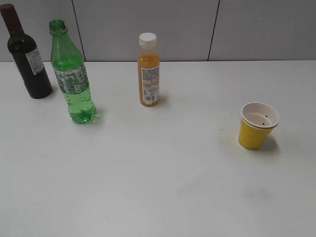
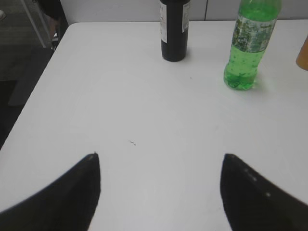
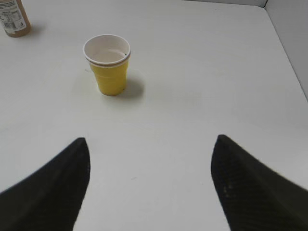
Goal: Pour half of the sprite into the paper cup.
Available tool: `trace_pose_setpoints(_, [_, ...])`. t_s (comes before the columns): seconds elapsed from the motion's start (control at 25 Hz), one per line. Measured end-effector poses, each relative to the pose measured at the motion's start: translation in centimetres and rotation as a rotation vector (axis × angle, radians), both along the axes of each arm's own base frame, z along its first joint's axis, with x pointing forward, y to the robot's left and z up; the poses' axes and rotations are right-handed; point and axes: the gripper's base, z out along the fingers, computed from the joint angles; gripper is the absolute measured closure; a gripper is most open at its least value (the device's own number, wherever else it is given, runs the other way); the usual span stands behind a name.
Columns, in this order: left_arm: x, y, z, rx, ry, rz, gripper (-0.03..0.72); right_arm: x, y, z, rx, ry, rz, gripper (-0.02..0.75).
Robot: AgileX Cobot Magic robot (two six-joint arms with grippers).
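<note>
Left gripper (image 2: 160, 166): jaws wide apart, empty, low in wrist frame.
Right gripper (image 3: 150, 149): same, nothing held.
Paper cup (image 1: 257, 125): yellow, upright, right-centre of frame, on white counter (image 1: 158, 187).
Sprite (image 1: 72, 74): upright, cap on, left side, approx. half full.
Juice btl (image 1: 148, 70): upper centre, white cap.
Wine btl (image 1: 27, 55): upper left, behind sprite.

The capped green sprite (image 1: 72, 79) stands upright at far left, well apart from the upright yellow paper cup (image 1: 257, 126).
</note>
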Motion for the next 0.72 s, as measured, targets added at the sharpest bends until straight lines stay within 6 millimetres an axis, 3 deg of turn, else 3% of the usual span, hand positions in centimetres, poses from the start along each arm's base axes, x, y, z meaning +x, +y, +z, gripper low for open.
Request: trace_pose_setpoints(0.72, [0.00,0.00,0.00,0.000,0.000,0.000,0.099,0.00,0.00,0.00,0.000,0.000,0.000,0.145])
